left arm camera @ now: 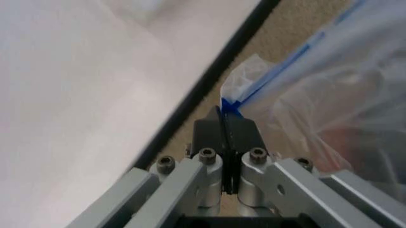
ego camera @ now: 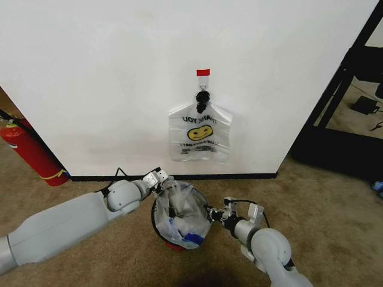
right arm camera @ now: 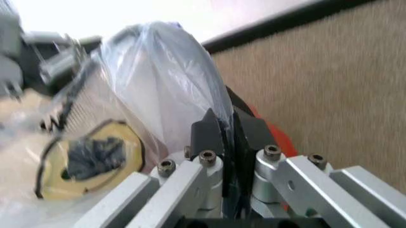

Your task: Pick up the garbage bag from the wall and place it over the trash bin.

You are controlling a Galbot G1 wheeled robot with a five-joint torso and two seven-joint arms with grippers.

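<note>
**Bag stretched over bin, both grippers pinching**

The white wall fills the upper frame, a smiley-face plastic bag hanging at its centre. Low centre, the garbage bag drapes over the trash bin. The left gripper pinches its upper-left edge; the right gripper pinches its right edge, fingers pressed together on plastic.

Even, bright indoor light whitens the wall; shadows on the carpet stay faint. Both wrist views are soft and blurred, the garbage bag glaring pale, the far background washed out.
</note>
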